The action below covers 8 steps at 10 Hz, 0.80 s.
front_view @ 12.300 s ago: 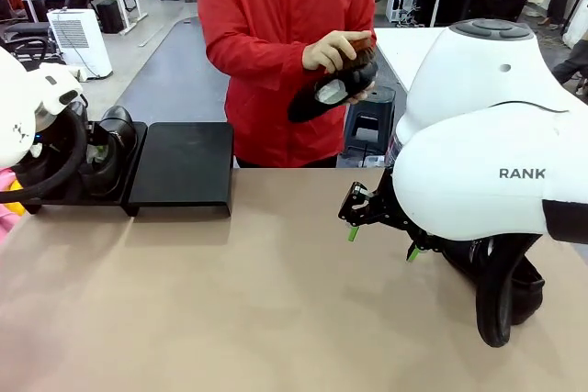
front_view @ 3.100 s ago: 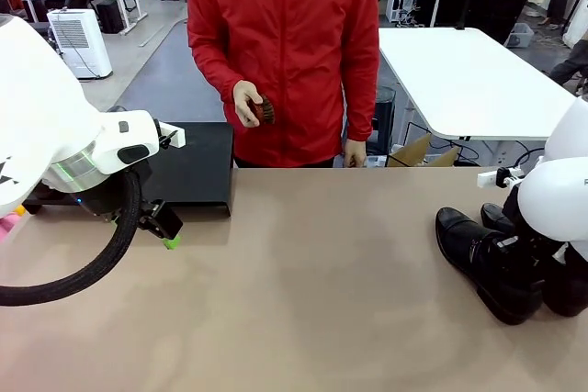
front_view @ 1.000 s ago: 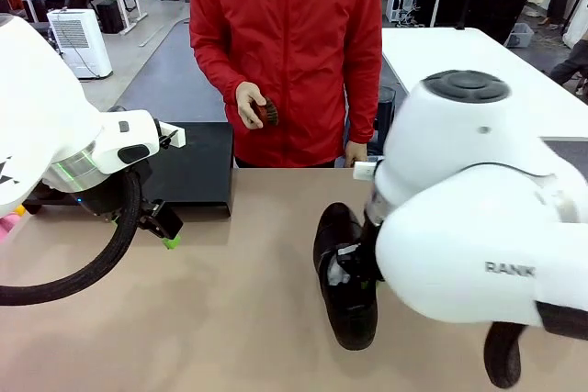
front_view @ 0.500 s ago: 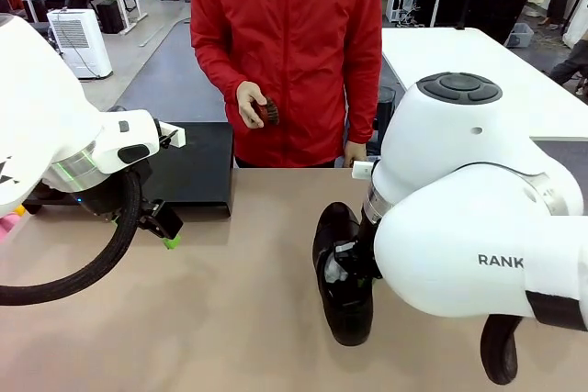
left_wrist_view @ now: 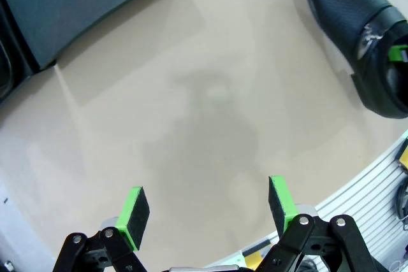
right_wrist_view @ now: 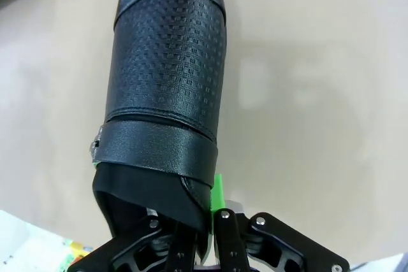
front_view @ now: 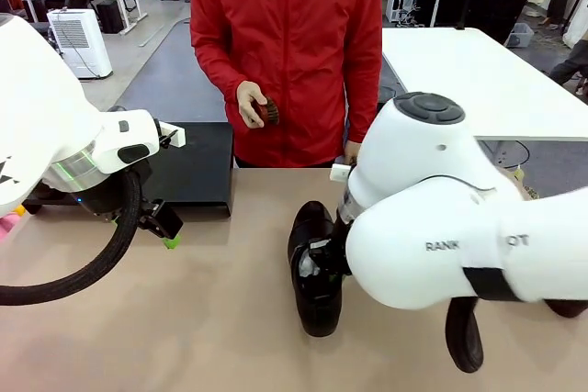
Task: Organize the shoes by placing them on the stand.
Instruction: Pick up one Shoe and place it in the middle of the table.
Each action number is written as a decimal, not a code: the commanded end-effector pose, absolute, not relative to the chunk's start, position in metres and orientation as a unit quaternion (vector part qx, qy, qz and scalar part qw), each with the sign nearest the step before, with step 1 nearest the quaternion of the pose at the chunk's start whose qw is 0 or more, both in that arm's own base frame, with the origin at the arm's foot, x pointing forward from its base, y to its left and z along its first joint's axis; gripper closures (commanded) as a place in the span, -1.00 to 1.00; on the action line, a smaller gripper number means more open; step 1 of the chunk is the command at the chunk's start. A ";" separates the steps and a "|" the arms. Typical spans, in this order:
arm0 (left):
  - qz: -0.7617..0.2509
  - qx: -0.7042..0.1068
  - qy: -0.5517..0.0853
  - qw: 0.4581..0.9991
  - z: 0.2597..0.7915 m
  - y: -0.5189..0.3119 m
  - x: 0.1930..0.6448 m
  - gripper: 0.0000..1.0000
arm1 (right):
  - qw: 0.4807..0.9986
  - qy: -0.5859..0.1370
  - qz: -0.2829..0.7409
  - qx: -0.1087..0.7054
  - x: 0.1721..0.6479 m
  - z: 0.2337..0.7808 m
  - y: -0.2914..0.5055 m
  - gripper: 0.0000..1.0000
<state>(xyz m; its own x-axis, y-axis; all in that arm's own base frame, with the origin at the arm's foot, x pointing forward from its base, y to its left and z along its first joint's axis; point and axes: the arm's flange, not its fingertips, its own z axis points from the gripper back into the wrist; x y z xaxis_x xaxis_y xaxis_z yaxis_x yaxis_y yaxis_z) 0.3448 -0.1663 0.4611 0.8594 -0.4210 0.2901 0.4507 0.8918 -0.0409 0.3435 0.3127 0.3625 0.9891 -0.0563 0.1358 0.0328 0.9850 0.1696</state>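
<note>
A glossy black shoe [front_view: 310, 293] is at mid-table with its toe toward the far edge, and my right gripper [front_view: 323, 262] is shut on its heel rim. In the right wrist view the shoe [right_wrist_view: 167, 87] stretches away from that gripper [right_wrist_view: 205, 209], one green pad [right_wrist_view: 217, 194] pressed against the outside of the collar. I cannot tell whether the sole touches the table. The black stand [front_view: 188, 167] is at the far left. My left gripper [front_view: 163, 229] hovers open in front of the stand. The left wrist view shows that gripper [left_wrist_view: 207, 203] holding nothing, with the shoe [left_wrist_view: 354, 27] at upper right and the stand [left_wrist_view: 70, 4] at upper left.
A person in a red jacket stands at the far edge of the table, holding a small brown brush [front_view: 266, 112] in one hand. My bulky right arm [front_view: 432, 227] covers the right half of the table. Bare tabletop [front_view: 230, 319] lies between the shoe and my left arm.
My right arm has carried the shoe leftward across the table toward the stand. The left arm has moved too, and the person no longer holds a shoe.
</note>
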 end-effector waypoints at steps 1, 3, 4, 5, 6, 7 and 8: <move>-0.226 -0.065 -0.141 0.962 0.461 -0.166 0.346 -0.94 | 0.993 -0.069 -0.010 0.094 0.360 0.357 0.327 1.00; -0.226 -0.065 -0.141 0.962 0.461 -0.166 0.346 -0.94 | 0.993 -0.060 -0.014 0.100 0.362 0.348 0.327 0.91; -0.226 -0.065 -0.141 0.962 0.461 -0.166 0.346 -0.94 | 0.994 -0.051 -0.014 0.100 0.361 0.342 0.327 0.66; -0.226 -0.065 -0.141 0.962 0.461 -0.166 0.346 -0.94 | 0.994 -0.043 -0.016 0.101 0.358 0.337 0.326 0.29; -0.226 -0.065 -0.141 0.962 0.461 -0.166 0.346 -0.94 | 0.994 -0.039 -0.018 0.103 0.356 0.336 0.324 -0.08; -0.226 -0.065 -0.141 0.962 0.461 -0.166 0.346 -0.94 | 0.993 -0.040 -0.025 0.105 0.353 0.338 0.320 -0.45; -0.226 -0.065 -0.141 0.962 0.461 -0.166 0.346 -0.94 | 0.993 -0.044 -0.029 0.110 0.349 0.344 0.316 -0.82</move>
